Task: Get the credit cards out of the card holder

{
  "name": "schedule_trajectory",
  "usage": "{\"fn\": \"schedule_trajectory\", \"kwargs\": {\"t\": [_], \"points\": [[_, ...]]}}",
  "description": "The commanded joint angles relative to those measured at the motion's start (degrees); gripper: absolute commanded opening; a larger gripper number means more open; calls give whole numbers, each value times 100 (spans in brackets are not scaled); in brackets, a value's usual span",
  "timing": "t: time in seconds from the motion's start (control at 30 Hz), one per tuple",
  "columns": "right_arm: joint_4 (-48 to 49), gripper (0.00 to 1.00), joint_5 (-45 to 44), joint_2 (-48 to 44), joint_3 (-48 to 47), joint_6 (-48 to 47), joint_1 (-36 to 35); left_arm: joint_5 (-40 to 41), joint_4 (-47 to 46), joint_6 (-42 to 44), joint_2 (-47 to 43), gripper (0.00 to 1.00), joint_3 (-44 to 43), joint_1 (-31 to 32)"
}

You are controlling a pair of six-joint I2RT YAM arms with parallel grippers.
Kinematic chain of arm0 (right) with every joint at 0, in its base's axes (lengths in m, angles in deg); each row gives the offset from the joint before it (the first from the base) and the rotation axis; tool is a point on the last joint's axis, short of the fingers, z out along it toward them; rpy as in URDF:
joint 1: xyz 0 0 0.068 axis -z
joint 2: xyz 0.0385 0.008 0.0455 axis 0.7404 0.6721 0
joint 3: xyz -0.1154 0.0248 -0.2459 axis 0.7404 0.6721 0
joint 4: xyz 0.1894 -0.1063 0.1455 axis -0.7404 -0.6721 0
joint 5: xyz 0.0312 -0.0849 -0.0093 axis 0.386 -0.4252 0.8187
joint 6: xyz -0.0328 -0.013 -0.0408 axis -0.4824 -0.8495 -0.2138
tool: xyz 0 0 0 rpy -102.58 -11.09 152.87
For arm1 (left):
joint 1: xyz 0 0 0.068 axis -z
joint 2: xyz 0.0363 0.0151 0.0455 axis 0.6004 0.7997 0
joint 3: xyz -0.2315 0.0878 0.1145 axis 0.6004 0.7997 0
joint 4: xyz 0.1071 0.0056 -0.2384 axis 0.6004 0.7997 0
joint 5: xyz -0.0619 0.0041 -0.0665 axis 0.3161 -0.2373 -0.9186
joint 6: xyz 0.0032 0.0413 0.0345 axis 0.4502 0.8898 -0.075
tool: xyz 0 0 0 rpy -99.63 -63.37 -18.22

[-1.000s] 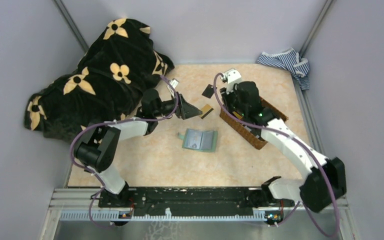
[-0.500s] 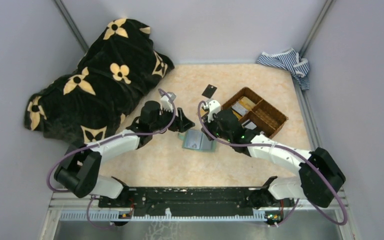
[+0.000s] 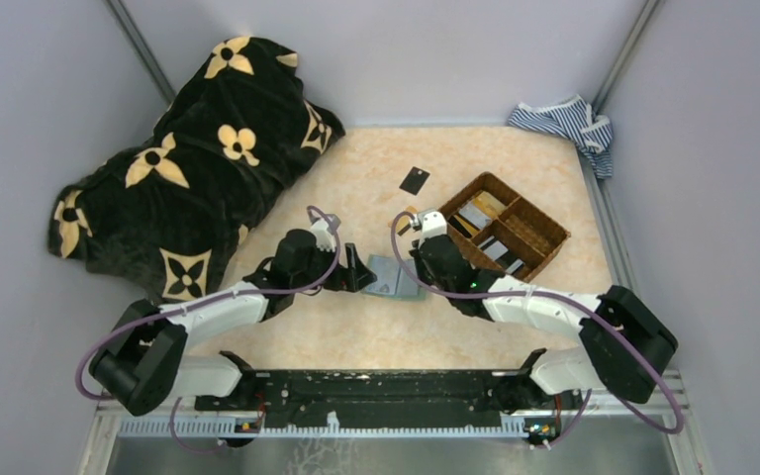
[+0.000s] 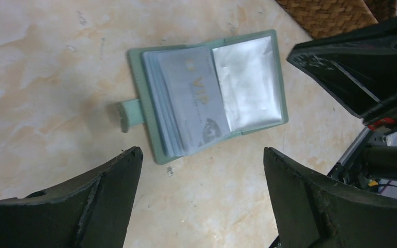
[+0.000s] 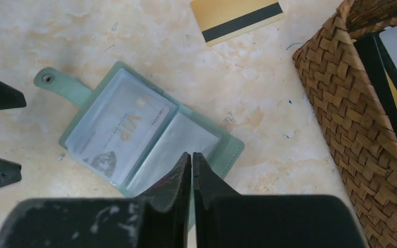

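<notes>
The sage-green card holder (image 3: 396,278) lies open and flat on the table. It also shows in the left wrist view (image 4: 157,144) and the right wrist view (image 5: 231,150). A pale grey-white credit card (image 4: 191,98) marked VIP sits in its clear sleeve, with more card edges stacked under it; the same card shows in the right wrist view (image 5: 121,126). The other sleeve (image 5: 178,144) looks empty. My left gripper (image 4: 201,152) is open and empty, low at the holder's edge. My right gripper (image 5: 192,155) is shut and empty, its tips over the empty sleeve; contact cannot be told.
A brown woven basket (image 3: 529,255) with cards in it stands right of the holder, its wall close in the right wrist view (image 5: 341,103). A gold striped card (image 5: 236,15) and a loose black card (image 3: 415,179) lie beyond. A black flowered cloth (image 3: 198,158) lies far left, a striped cloth (image 3: 564,119) in the far right corner.
The right gripper left the basket and came down over the card holder. The left gripper moved nearer and lower to the holder's left side. The holder has not moved.
</notes>
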Motion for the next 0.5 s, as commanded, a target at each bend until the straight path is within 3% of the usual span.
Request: {"fn": "schedule_trajectory", "kwargs": {"t": [0.0,0.23,0.47], "points": [[348,0,-124,363,-264,337,-63,-354,-397,-55,365,91,-330,351],[1112,0,410,664,407,992,-57,-725,-919,-230,704,86,-484,662],[1471,0,587,767,700,1111,-59,-310,-733,86,1011,86,-622,664]]}}
